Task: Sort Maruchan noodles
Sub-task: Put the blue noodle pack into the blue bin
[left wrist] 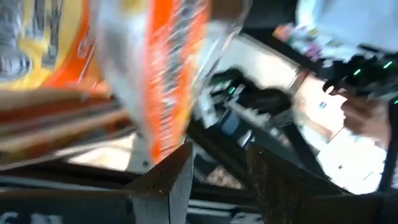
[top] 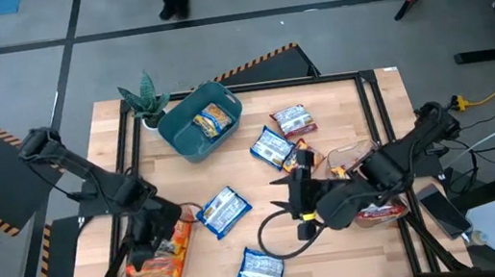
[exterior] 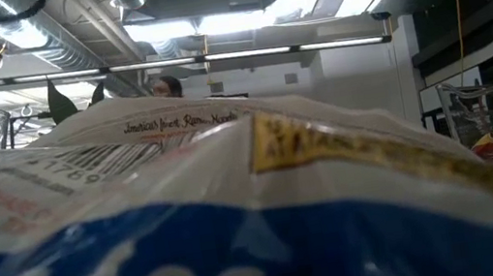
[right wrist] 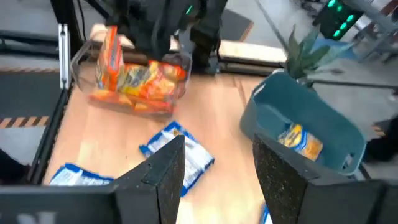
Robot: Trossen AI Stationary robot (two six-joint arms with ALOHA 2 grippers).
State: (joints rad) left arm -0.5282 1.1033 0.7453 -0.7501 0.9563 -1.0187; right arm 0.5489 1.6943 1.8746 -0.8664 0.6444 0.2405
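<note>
Maruchan noodle packets are spread about. Blue-white ones lie flat on the table (top: 224, 210), (top: 259, 271), (top: 271, 148). Orange ones fill a clear tray (top: 161, 265) at the near left, one standing on edge (right wrist: 110, 53). A yellow one (right wrist: 300, 140) lies in the teal bin (top: 199, 121). My left gripper (left wrist: 221, 180) hovers open just over the orange tray, nothing between its fingers. My right gripper (right wrist: 217, 168) hangs open above mid-table, pointing toward the left, over bare table.
A clear tray (top: 374, 210) with red-white packets stands at the near right. A potted plant (top: 145, 99) is at the far left corner beside the bin. A blue-white packet (exterior: 237, 208) lies right before the low camera and blocks its view. Black rails frame the table.
</note>
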